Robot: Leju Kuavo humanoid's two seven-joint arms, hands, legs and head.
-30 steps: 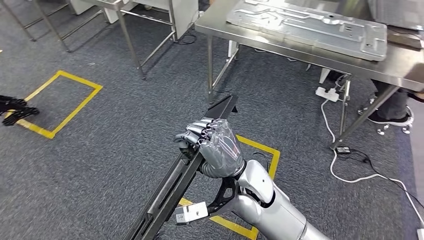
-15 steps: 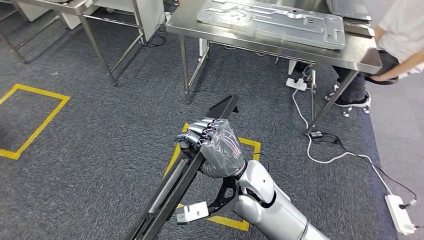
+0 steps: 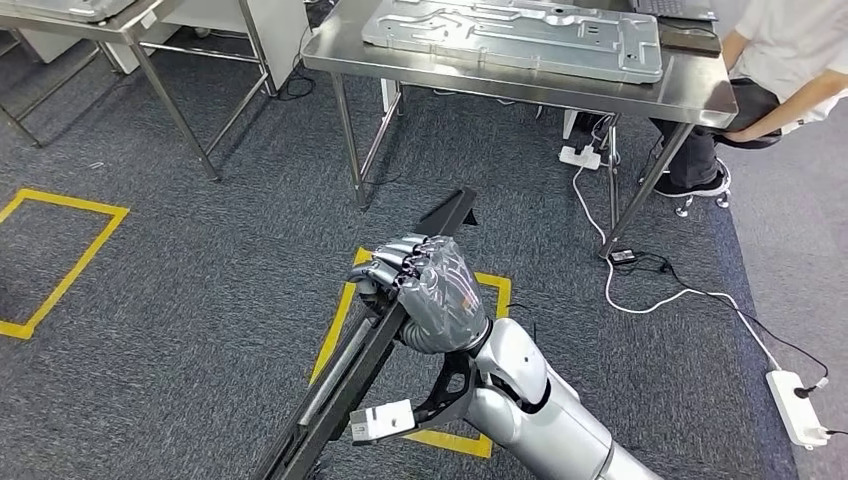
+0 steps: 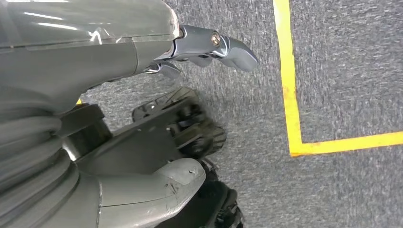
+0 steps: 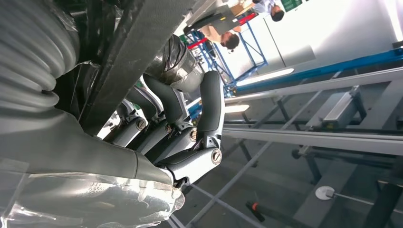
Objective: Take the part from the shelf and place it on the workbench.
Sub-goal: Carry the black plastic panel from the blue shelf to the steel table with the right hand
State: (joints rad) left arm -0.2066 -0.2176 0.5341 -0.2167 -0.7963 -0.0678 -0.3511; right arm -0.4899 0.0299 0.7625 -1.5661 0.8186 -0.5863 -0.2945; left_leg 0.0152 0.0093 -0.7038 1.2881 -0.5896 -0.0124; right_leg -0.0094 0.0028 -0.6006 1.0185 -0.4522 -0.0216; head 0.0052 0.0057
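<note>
Head view: long black slotted part

Open carpet lies before the worktop, whose surface a metal panel largely covers, apparently leaving a bare front strip.

part lower end cut off at frame edge | person cropped at corner

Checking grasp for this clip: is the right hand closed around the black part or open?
Closed: the right hand has its fingers wrapped round the long black part, carrying it above the carpet.
</note>
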